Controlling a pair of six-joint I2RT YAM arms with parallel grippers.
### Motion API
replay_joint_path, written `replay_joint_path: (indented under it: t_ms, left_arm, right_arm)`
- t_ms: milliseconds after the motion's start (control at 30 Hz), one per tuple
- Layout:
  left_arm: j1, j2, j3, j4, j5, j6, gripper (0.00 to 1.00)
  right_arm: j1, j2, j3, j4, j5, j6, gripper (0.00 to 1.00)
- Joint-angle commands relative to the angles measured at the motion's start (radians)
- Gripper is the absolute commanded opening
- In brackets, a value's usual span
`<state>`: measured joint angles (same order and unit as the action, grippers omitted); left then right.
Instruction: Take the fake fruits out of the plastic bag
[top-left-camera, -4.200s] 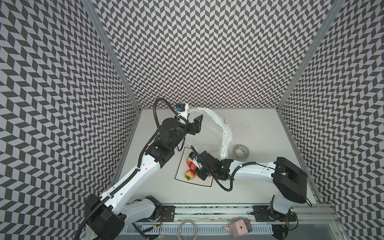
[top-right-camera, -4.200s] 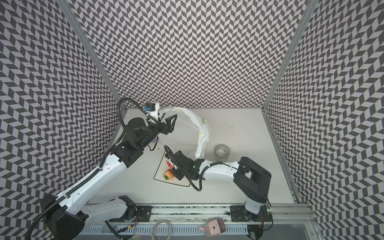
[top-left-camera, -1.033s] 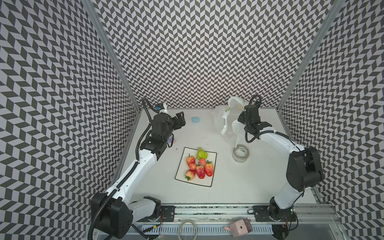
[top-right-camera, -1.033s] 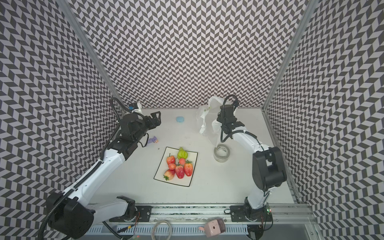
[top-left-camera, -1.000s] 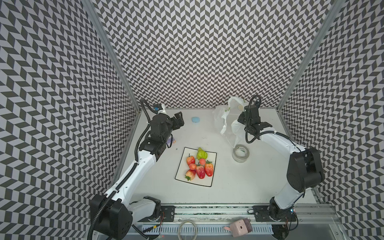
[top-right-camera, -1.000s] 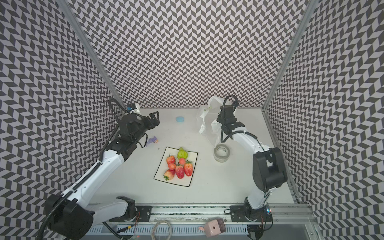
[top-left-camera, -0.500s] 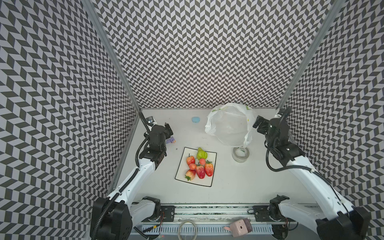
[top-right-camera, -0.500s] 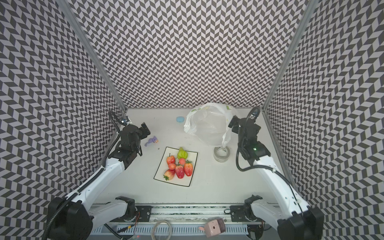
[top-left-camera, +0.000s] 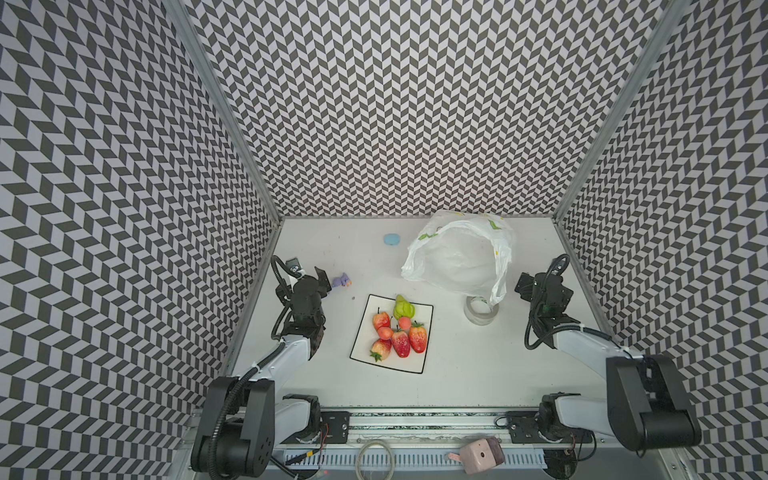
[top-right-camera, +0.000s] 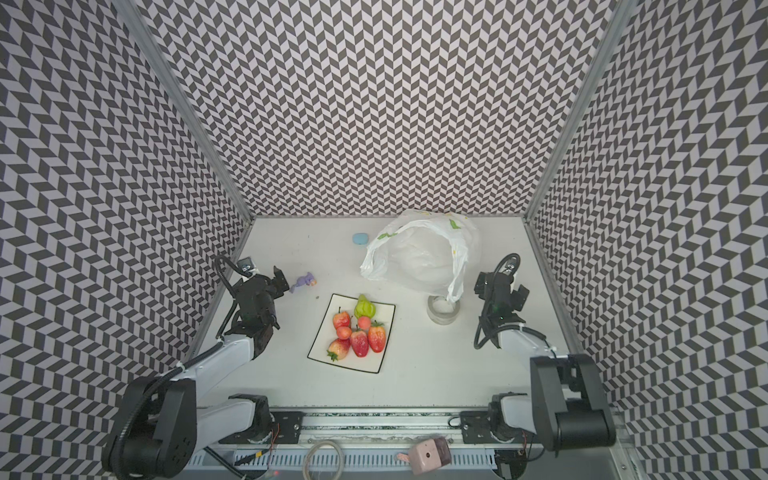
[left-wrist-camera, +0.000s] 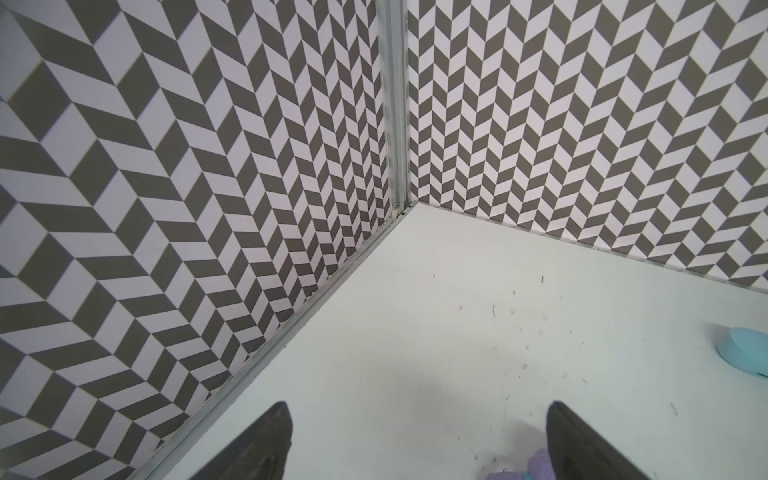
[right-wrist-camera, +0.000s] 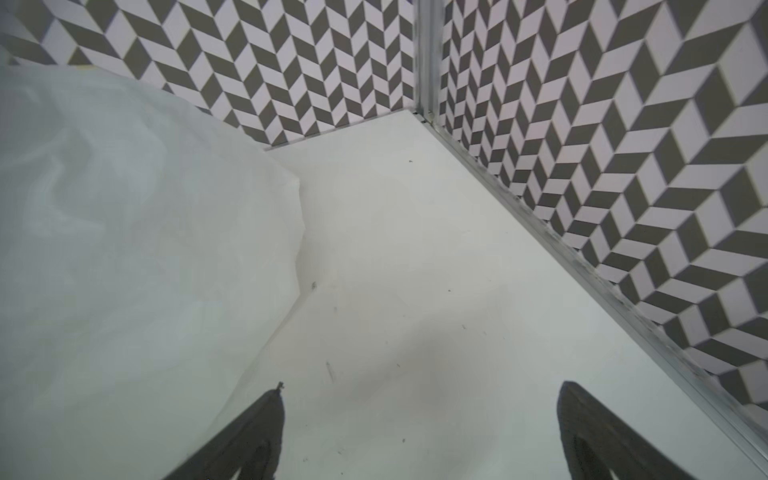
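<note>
Now, in a top view, the toy fruits (top-left-camera: 401, 340) lie on the plate (top-left-camera: 415, 363) in the middle of the bench (top-left-camera: 465, 365), outside the bag (top-left-camera: 457, 257). The bag slumps at ten o'clock from the right pincer (right-wrist-camera: 424, 386), the nearer one. The left pincer (left-wrist-camera: 419, 409) and the right pincer both stand apart, holding nothing.

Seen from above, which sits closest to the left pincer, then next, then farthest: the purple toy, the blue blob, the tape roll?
1. Purple toy, just beside the left pincer.
2. Blue blob, toward the back wall.
3. Tape roll, far over on the right side.
</note>
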<state>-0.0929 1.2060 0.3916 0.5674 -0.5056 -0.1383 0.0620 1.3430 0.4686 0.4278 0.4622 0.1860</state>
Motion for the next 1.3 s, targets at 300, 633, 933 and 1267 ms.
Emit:
replay_joint_path:
  t_ms: [300, 633, 933, 1267]
  left_arm:
    - [0.002, 0.127, -0.243, 0.654, 0.190, 0.102, 0.96]
    - [0.021, 0.343, -0.192, 0.791, 0.263, 0.133, 1.00]
    - [0.041, 0.353, -0.163, 0.739, 0.238, 0.099, 1.00]
    - [0.049, 0.367, -0.125, 0.673, 0.251, 0.091, 1.00]
  right_arm:
    - [-0.007, 0.182, -0.205, 0.824, -0.224, -0.131, 1.00]
    - [-0.009, 0.194, -0.202, 0.805, -0.245, -0.129, 1.00]
    - [-0.009, 0.192, -0.201, 0.802, -0.244, -0.130, 1.00]
    - [-0.009, 0.190, -0.202, 0.803, -0.244, -0.131, 1.00]
